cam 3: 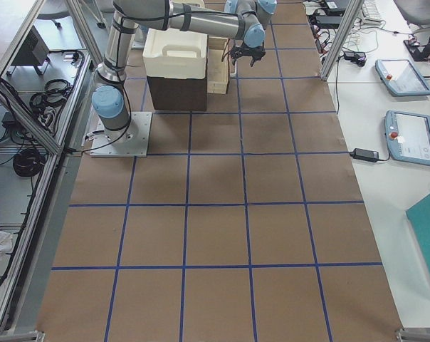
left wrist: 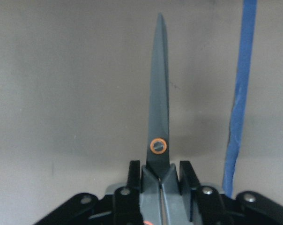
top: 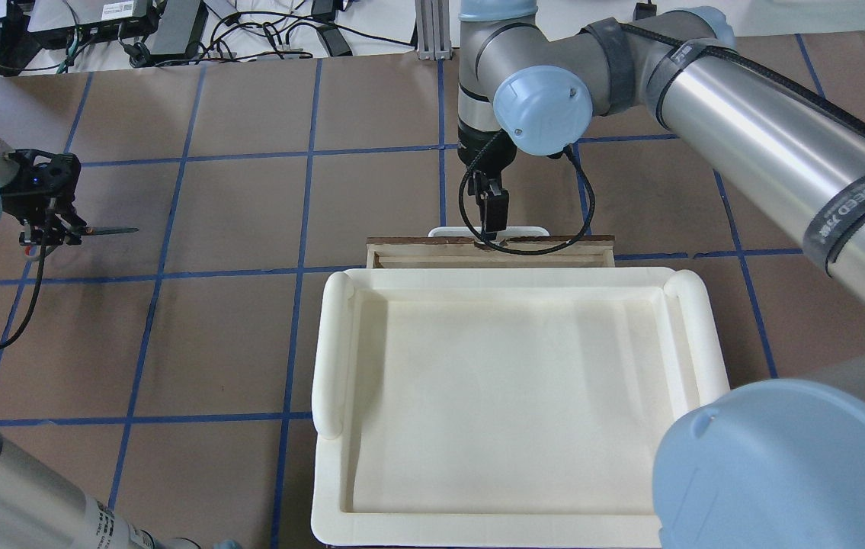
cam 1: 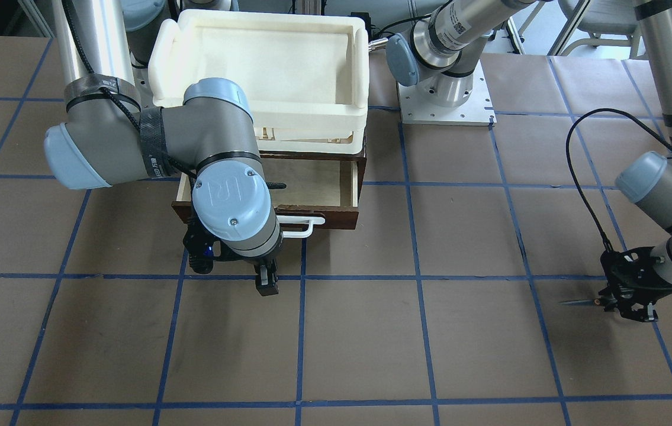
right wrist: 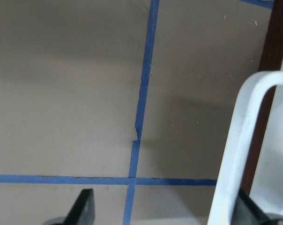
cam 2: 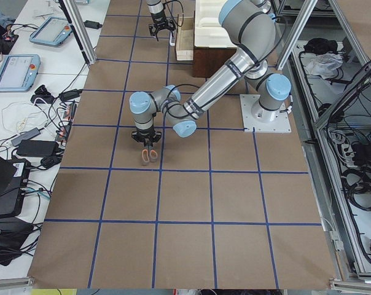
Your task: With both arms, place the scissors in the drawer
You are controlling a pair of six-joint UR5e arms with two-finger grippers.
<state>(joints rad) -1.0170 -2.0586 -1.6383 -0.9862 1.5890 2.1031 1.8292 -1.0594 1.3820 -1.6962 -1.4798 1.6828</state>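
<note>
My left gripper is shut on the scissors far out on my left, low over the table. Their dark blades point toward the table's middle. In the left wrist view the fingers clamp the grey handles just behind the orange pivot dot. The drawer stands open, showing its pale plywood interior and its dark brown front. My right gripper is open and empty, with one finger behind the white bar handle. In the right wrist view the handle sits beside one finger.
A cream-white plastic tray sits on top of the drawer cabinet, also seen in the overhead view. The left arm's base plate stands beside the cabinet. Brown paper with blue tape lines covers the table between the arms.
</note>
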